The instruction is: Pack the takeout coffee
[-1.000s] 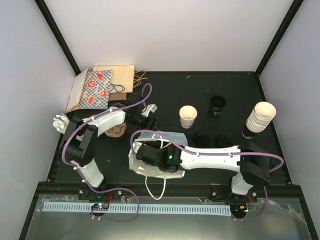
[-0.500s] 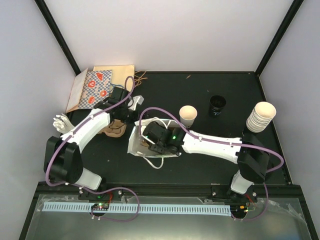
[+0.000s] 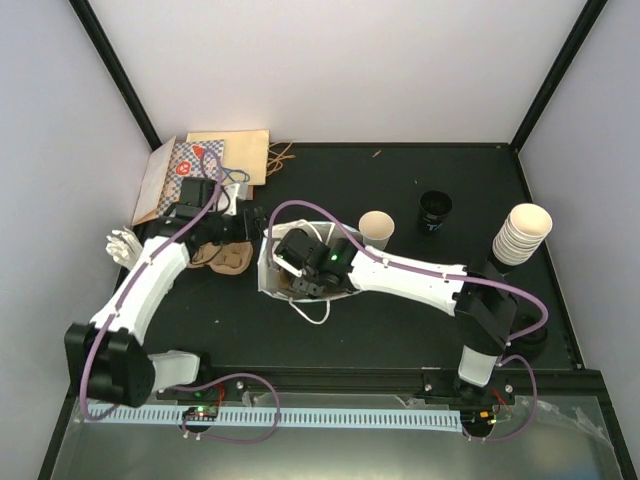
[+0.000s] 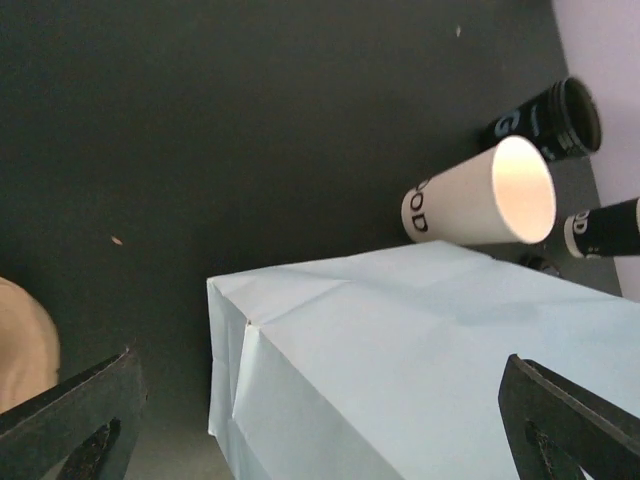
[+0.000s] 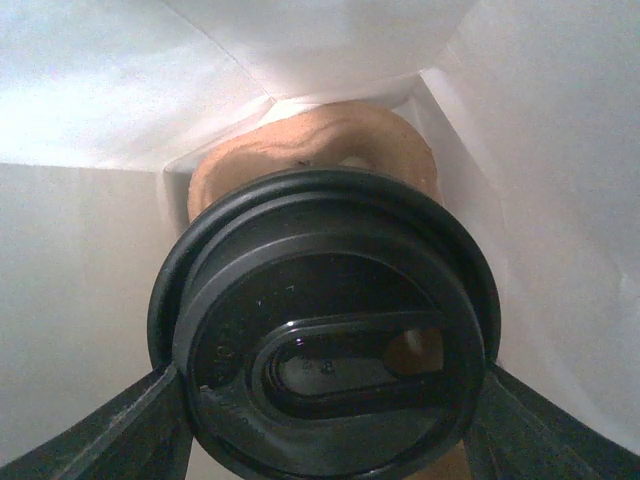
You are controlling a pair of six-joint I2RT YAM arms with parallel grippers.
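Observation:
The light blue paper bag [image 3: 267,278] stands open at the table's middle left. My right gripper [image 3: 300,268] reaches down into it and hides what it holds from above. In the right wrist view the right gripper [image 5: 330,375] is shut on a takeout coffee by its round black lid [image 5: 325,330], with the bag's pale walls [image 5: 90,260] all around and the brown cup carrier [image 5: 320,135] below the cup. My left gripper [image 3: 228,203] stands open with nothing in it, left of and behind the bag. The left wrist view shows the left gripper [image 4: 322,358] over the bag's outside [image 4: 400,370].
A second brown carrier [image 3: 225,258] lies left of the bag. An open cream cup [image 3: 376,232], a black cup [image 3: 435,210] and a stack of cups [image 3: 522,232] stand to the right. A patterned bag [image 3: 195,170] and a brown paper bag [image 3: 235,150] lie at the back left.
My left gripper opened fully, let go of the bag and drew back to the left. My right gripper carried the coffee toward the back, and the bag shifted back and now stands more upright.

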